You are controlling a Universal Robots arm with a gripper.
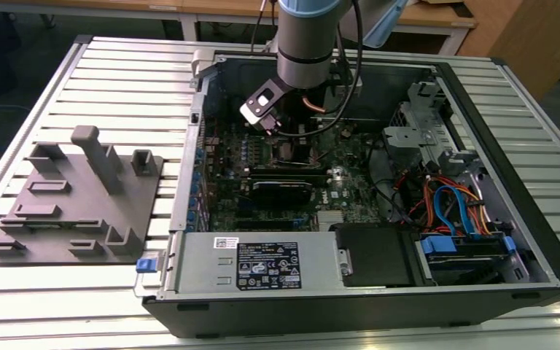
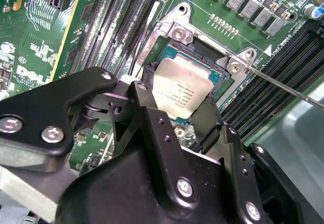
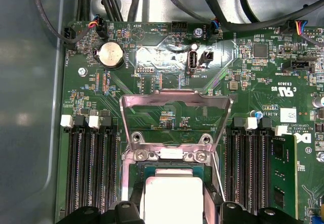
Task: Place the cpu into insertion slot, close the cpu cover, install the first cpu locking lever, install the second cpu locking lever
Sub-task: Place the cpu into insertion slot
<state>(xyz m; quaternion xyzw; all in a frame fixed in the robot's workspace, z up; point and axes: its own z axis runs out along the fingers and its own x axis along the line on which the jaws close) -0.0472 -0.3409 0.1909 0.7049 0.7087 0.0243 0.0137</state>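
cpu [image 2: 181,89] sits over the insertion slot [image 2: 205,49], mid-motherboard [image 3: 152,62], w/ the gripper [image 2: 180,95] fingers [image 2: 207,125] closed on two opposite edges. Fully seated or not: can't tell. cpu cover [image 3: 172,99] tilted up, open, just beside the slot. Exterior view, left to right: grey fixture plate [image 1: 76,204] near the worktop's [image 1: 114,58] left edge, then open PC case [image 1: 513,240].

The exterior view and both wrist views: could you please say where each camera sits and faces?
Exterior view: off the arm, above the open computer case, looking down into it; the arm shows.
Second wrist view: on the wrist, looking along the gripper at the cpu it grips.
First wrist view: on the wrist, facing the raised cpu cover; the gripper's body shows.
Both wrist views share the cpu and gripper.
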